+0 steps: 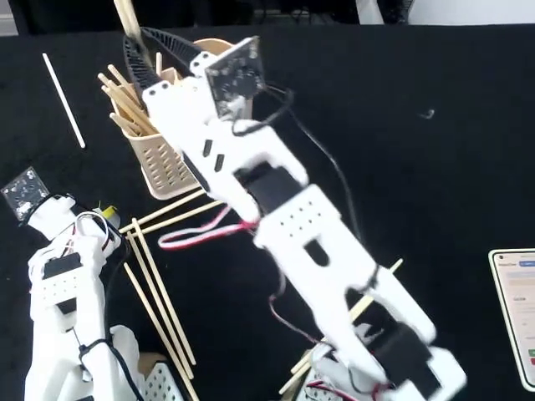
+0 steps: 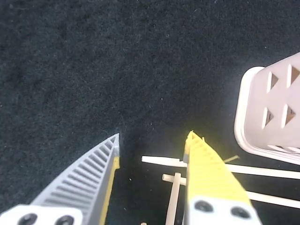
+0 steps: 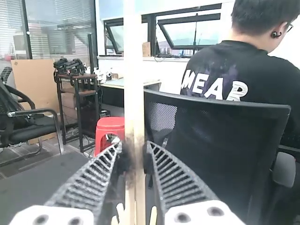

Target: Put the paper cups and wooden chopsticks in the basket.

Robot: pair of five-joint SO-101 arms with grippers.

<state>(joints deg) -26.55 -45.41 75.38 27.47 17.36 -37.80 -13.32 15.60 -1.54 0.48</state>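
A cream slotted basket stands at the table's back left with several wooden chopsticks sticking out of it. Above its rim my right gripper is shut on two chopsticks, held upright between the ribbed fingers; the same chopsticks rise past them. A tan paper cup rim shows behind that wrist; I cannot tell if it sits inside the basket. My left gripper hangs open just over loose chopsticks beside the basket.
More chopsticks lie fanned on the black cloth in front of the basket, one white stick lies at the far left, and another pokes out under the right arm. A phone lies at the right edge.
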